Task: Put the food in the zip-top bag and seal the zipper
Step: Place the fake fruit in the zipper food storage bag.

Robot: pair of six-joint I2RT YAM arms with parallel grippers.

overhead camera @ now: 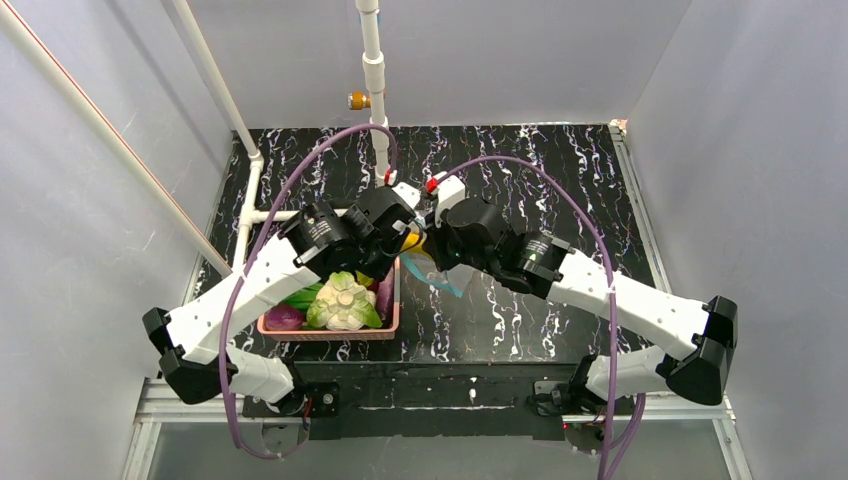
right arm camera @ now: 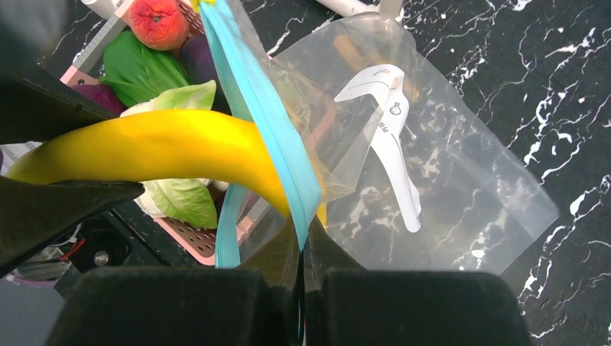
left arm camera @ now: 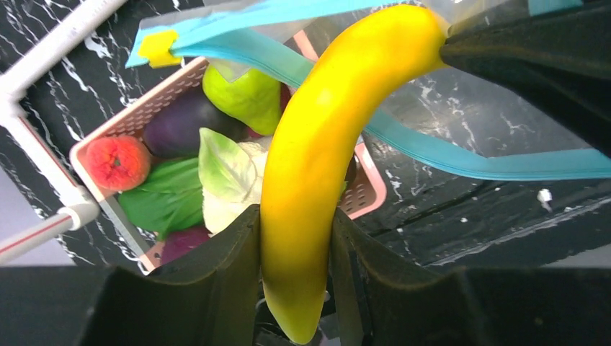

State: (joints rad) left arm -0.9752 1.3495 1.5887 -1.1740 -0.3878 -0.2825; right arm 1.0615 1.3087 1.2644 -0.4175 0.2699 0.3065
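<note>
One long yellow food piece [left arm camera: 317,158] is gripped between the left jaws above the pink basket [left arm camera: 148,108], its far end at the open mouth of the zip-top bag [right arm camera: 461,187]. The right jaws are clenched on the teal zipper [right arm camera: 266,115], and the clear bag hangs over the desk [right arm camera: 555,65].

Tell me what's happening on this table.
The left gripper grips a long yellow toy banana between its fingers, its far end at the open mouth of the clear plastic zip-top bag. The right gripper is shut on the bag's teal-blue zipper strip, holding that edge up. The green pear, the white-and-green leafy head and a dark purple piece lie in the pink plastic basket, not yet bagged.
</note>
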